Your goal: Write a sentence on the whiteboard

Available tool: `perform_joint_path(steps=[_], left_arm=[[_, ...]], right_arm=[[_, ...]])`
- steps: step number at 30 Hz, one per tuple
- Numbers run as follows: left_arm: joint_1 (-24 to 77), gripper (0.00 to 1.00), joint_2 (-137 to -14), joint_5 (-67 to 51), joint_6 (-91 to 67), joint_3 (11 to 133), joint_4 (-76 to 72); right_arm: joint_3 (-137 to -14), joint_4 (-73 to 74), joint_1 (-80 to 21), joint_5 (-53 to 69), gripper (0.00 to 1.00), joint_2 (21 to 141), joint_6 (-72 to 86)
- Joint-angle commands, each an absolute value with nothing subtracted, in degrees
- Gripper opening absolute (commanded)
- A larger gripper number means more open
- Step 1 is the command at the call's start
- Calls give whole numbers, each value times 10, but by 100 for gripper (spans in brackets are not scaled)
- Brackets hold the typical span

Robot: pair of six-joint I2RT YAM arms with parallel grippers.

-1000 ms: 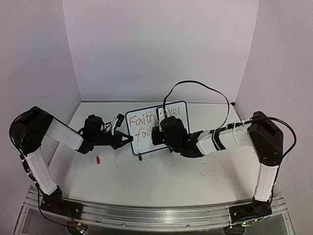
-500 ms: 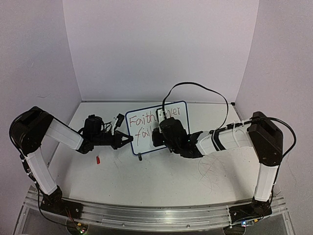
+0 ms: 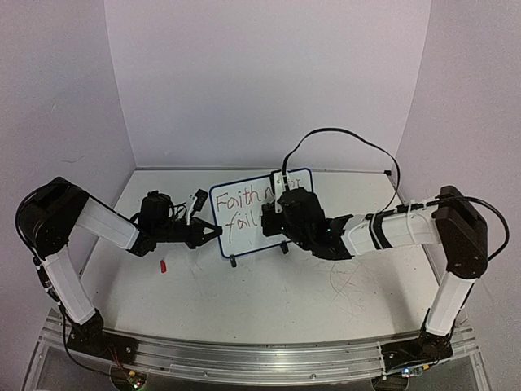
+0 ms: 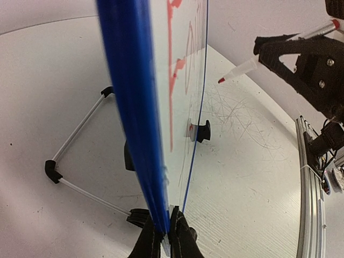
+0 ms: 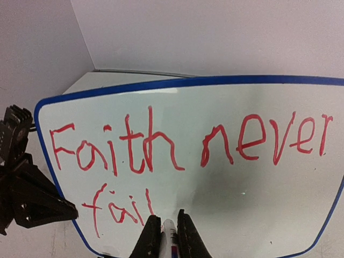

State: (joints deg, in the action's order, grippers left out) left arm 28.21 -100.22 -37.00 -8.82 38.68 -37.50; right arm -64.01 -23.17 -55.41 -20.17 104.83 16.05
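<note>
The whiteboard (image 3: 238, 230) stands upright mid-table on two black feet, with a blue frame (image 4: 129, 80). The sentence (image 5: 149, 141) in red reads "Faith never" on the top line and "fail" below. It also shows in the top view (image 3: 236, 199). My left gripper (image 3: 213, 232) is shut on the board's left edge (image 4: 166, 236). My right gripper (image 5: 167, 231) is shut on a white marker (image 4: 242, 69). It sits in front of the board's middle (image 3: 281, 213). The marker's red tip (image 4: 221, 80) is a little off the board face, just right of "fail".
A small red cap (image 3: 163, 265) lies on the table left of the board. The board's wire stand (image 4: 75, 134) reaches out behind it. Old scribble marks (image 3: 350, 281) cover the table at the right. Walls close in the back and both sides.
My right arm has shifted to the right and drawn the marker back from the board, uncovering the "n" of "never". The left gripper and the board have not moved.
</note>
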Motion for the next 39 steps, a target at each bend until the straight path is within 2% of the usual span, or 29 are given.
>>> perform_joint_path(steps=[1, 39], left_arm=[[283, 0, -1002, -327, -59, 396, -337], [283, 0, -1002, -322, -55, 397, -334]], right_arm=[[-655, -257, -537, -172, 0, 1062, 182], [-692, -270, -536, -213, 0, 1097, 168]])
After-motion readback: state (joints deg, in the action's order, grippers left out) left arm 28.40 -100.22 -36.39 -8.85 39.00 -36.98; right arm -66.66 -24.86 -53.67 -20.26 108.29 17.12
